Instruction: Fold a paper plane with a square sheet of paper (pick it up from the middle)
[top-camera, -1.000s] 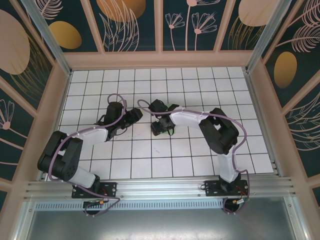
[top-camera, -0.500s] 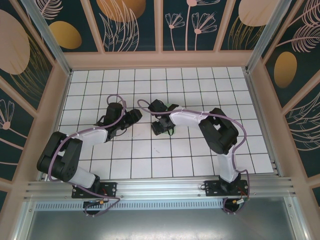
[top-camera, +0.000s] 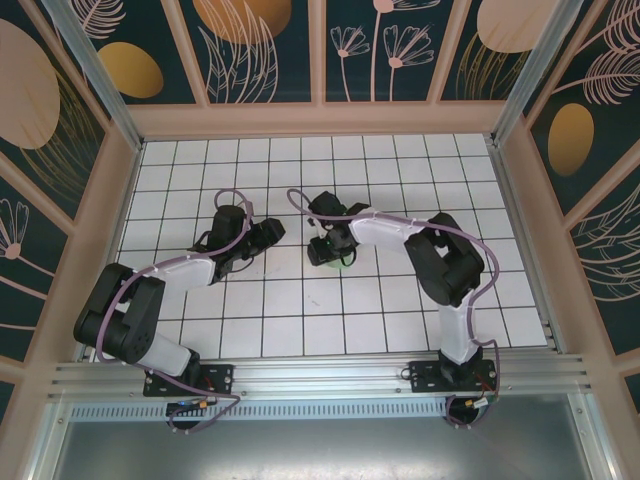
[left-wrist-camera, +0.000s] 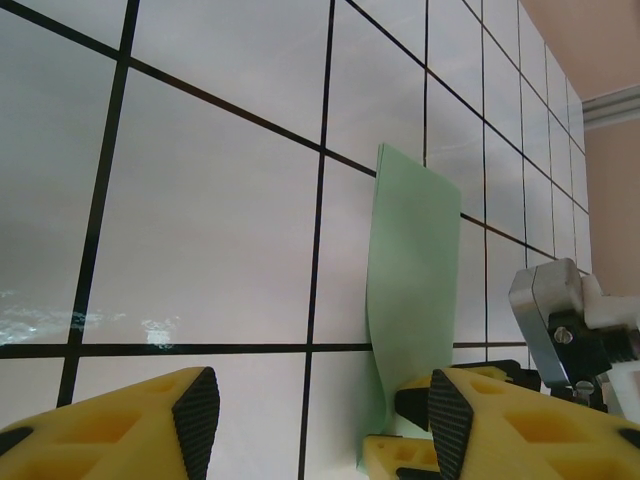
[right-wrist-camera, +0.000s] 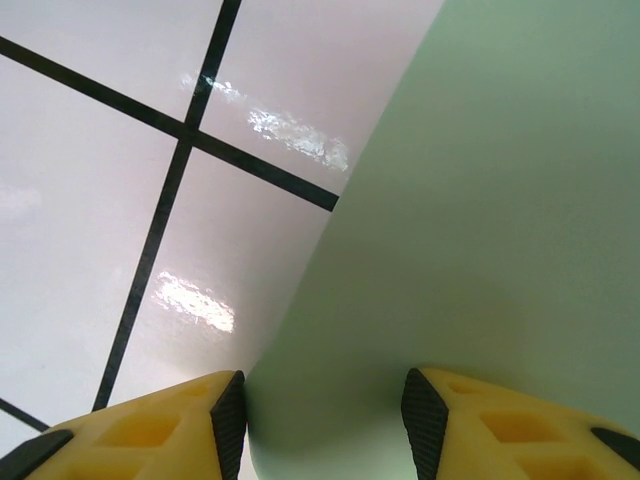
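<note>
**Pick-up from the middle: the paper sheet (left-wrist-camera: 415, 260) is not folded yet.**
The right gripper (right-wrist-camera: 322, 410) straddles the sheet's middle, fingers part-spread. The paper buckles up off the tiled table (top-camera: 400, 310) between them, but whether they pinch it I cannot tell. The next move calls for closing fully and lifting gently. The left gripper (left-wrist-camera: 320, 415) hangs near, spread wide and empty.

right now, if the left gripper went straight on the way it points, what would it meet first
Probably the thin pale green paper sheet standing just right of centre ahead of the left gripper; depth is unclear, so the white tiled table might come first.
</note>
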